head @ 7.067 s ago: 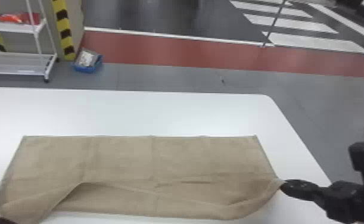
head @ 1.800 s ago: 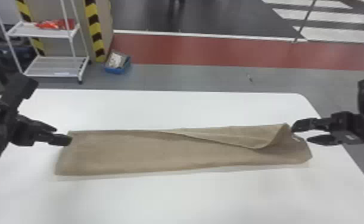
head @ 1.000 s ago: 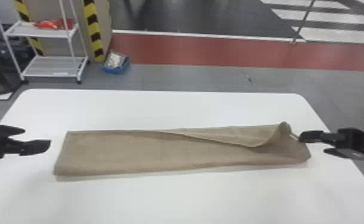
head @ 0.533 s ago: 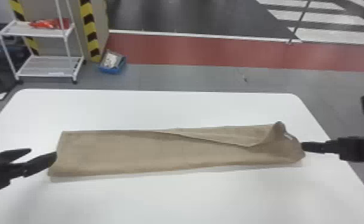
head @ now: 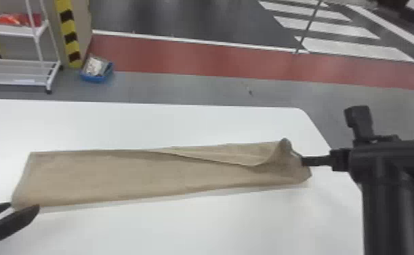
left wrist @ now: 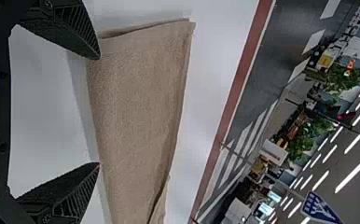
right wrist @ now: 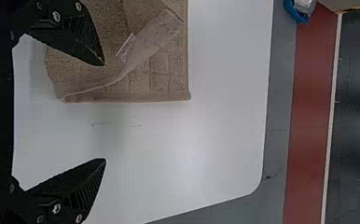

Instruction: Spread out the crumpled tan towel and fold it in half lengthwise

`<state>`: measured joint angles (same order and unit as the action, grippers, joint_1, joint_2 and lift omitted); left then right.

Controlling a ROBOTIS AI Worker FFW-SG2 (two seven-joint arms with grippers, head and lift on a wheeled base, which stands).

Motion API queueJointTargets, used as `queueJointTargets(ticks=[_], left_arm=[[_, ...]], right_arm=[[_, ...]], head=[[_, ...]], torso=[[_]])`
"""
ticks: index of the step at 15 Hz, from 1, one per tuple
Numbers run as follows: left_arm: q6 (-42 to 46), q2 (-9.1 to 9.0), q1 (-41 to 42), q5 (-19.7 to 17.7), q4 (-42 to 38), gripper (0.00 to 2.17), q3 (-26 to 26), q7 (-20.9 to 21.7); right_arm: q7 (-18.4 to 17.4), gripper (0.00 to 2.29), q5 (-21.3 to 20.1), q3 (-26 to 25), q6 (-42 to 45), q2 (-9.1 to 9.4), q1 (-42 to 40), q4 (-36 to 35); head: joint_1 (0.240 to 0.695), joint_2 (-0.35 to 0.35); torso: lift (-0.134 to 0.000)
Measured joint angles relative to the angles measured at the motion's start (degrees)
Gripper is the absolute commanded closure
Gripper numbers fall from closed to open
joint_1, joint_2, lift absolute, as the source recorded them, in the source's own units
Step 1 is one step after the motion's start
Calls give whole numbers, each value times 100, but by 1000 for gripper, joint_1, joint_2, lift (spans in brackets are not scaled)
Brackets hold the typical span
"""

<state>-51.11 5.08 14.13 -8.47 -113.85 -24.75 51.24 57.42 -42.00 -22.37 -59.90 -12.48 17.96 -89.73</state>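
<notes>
one white table (head: 216, 227), grey floor (head: 189, 86) beyond; across the table lies one tan towel (head: 114, 179), a long strip curled at its right end. likely light, soft and limp, best pinched at the turned-back corner (head: 285, 145). left gripper (left wrist: 99, 110) and right gripper (right wrist: 104, 112), two in all, spread apart and empty, are near opposite ends.

Left pincer (head: 25, 205) nearer towel's near corner (head: 21, 197)

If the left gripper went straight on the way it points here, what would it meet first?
Most likely the near edge of the tan towel, close to its left end. The left gripper may sit a little above it, though; its height over the table is hard to judge.
</notes>
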Motion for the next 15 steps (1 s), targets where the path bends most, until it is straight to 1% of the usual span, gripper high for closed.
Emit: queueJointTargets(ticks=[2,4,6,8,9,12,15], left_arm=[[0,-6,59,-31,-13,87,-23,22],[0,-7,114,-33,-14,87,-29,58],[0,-7,147,-28,-12,87,-28,88],[5,-6,169,-16,8,87,-9,117],[11,-3,179,-13,10,87,1,132],[17,10,197,-8,18,90,10,183],[17,26,218,-37,-2,90,-18,193]], right_arm=[[-129,174,-11,89,132,87,183,202],[-351,174,-94,185,121,119,303,316],[-671,174,-284,216,21,119,473,526],[-1010,174,-374,193,-236,98,603,705],[-1095,174,-398,175,-360,84,622,735],[-1155,174,-445,93,-662,71,581,713],[-1090,174,-339,-63,-702,70,447,445]], head=[[695,-228],[695,-224],[695,-245],[695,-267],[695,-276],[695,-300],[695,-306]], torso=[[-124],[-124],[-124],[-124],[-124],[-124],[-124]])
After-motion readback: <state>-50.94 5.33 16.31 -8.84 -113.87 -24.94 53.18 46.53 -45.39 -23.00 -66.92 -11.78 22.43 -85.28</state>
